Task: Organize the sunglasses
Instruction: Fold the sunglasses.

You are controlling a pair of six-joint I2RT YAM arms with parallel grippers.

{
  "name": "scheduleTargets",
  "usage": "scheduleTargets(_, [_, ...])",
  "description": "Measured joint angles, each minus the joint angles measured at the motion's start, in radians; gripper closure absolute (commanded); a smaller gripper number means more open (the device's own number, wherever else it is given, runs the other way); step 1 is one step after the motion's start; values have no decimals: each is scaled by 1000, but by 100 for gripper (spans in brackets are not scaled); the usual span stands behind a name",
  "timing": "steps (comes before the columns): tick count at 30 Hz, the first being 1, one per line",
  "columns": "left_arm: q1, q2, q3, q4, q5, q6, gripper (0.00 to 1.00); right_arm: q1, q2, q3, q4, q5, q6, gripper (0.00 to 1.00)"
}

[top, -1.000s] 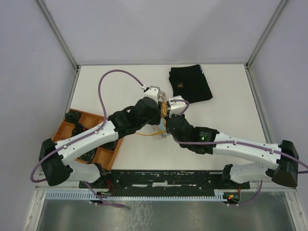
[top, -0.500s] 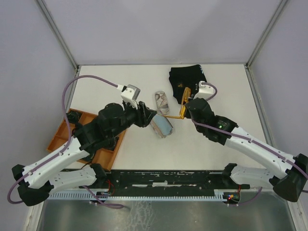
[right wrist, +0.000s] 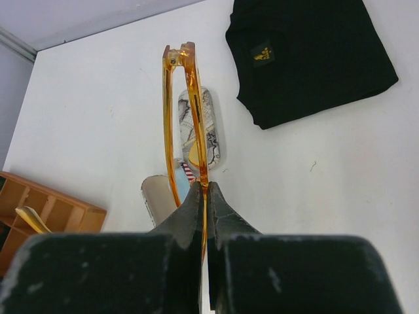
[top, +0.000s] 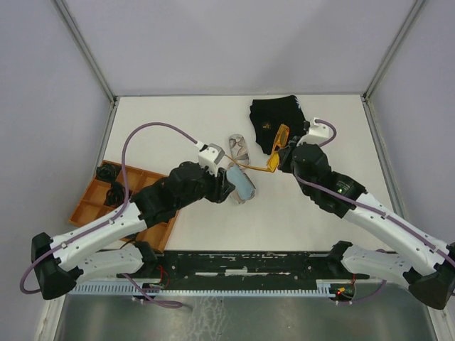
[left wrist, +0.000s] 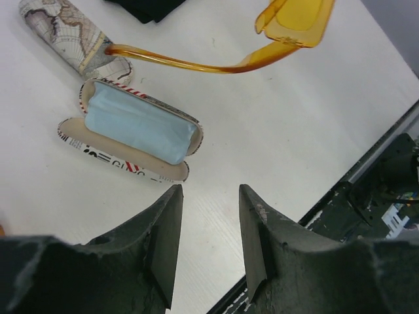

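A: White desk (top: pixel 178 121), grey walls round it. What has changed in the last second?

B: A second ago both arms were huddled over the middle; now they have drawn apart. On the left, the left fingers (left wrist: pixel 167 229) hang half spread with nothing between them, just short of the open case (left wrist: pixel 124 167) and the blue cloth (left wrist: pixel 137 124) lying in it.

A: And the orange sunglasses (left wrist: pixel 294 19)?

B: Up off the desk, to the right of that case. The right fingers (right wrist: pixel 196 203) are pressed together on the orange frame, and one thin side arm sticks out unfolded, reaching back towards the cases.

A: What does that mean for the job?

B: My guess is that the pair is in hand and the case stands ready, but folding that side arm comes next. With that arm unfolded, I doubt they would fit.

A: Anything else about?

B: From the left: an orange tray (top: pixel 89 207) at the desk edge, with dark things in it too small to name; a closed map-printed case (top: pixel 239 148) just behind the open one; a black cloth (top: pixel 281 122) on the right. The blue cloth filling the case and the closed case so near could get in the way. I can make out no white pair.
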Motion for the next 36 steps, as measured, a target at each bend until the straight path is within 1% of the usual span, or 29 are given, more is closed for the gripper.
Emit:
scheduleTargets(5, [0,58,17,-3,-69,0,53,-1,-11,-7,-3,-23,-1,100])
scheduleTargets(13, [0,141,110,-5,-196,5,53,-1,-31,-20,-24,-56,-16,100])
scheduleTargets(18, [0,180,142,-8,-242,33,53,-1,-37,-21,-25,-81,-30,100])
scheduleTargets(24, [0,220,178,-12,-248,53,53,-3,-30,-21,-26,-113,-42,100])
scheduleTargets(30, [0,273,245,-12,-235,65,53,-3,11,-21,-28,-163,-49,100])
scheduleTargets(36, [0,323,279,-13,-218,67,54,-3,50,-21,-29,-215,-53,100])
